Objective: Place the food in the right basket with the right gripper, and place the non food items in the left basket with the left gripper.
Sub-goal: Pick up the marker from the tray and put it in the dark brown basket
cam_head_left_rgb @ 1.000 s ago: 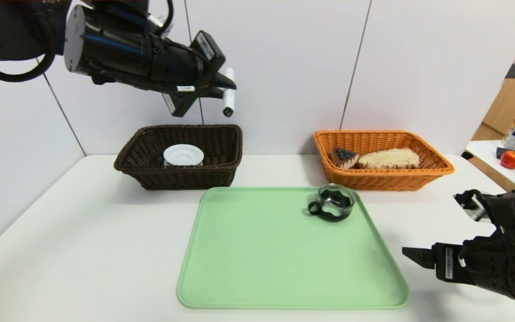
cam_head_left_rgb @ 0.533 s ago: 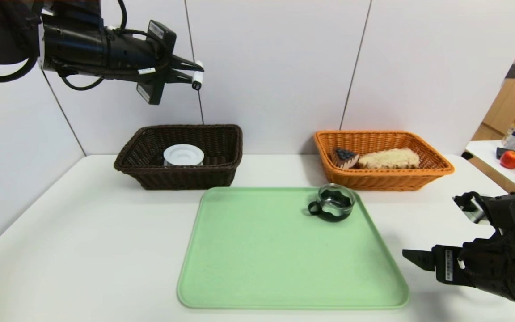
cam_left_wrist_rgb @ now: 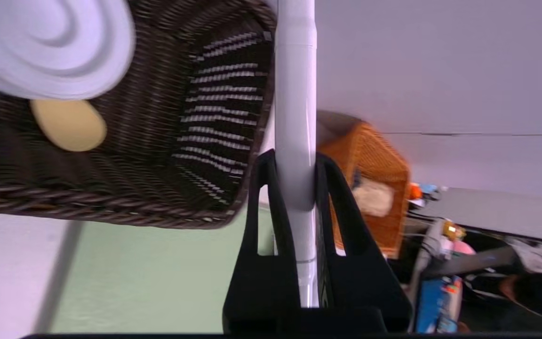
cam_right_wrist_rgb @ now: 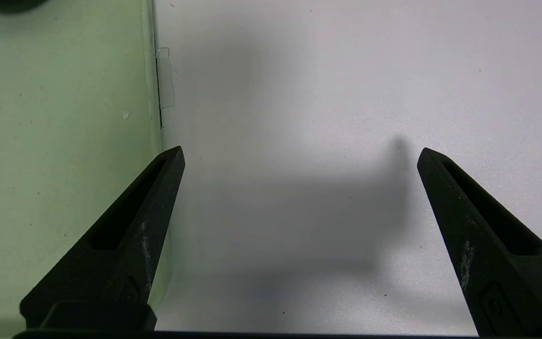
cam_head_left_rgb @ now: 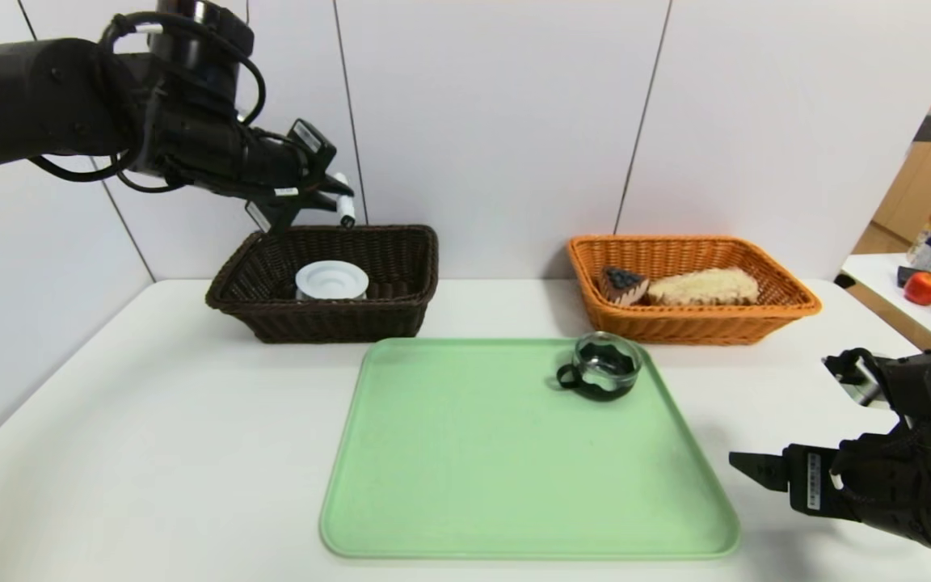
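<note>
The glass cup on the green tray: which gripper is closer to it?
The right gripper, low beside the tray's near right corner. The left gripper is above the dark basket, farther from the cup.

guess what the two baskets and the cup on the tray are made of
Dark brown basket: woven wicker or rattan-look strands, matte; the weave shows in its walls. Orange basket: the same weave, probably dyed or plastic wicker. Cup on the green tray: clear glass or clear plastic with a dark handle, glossy and see-through.
</note>
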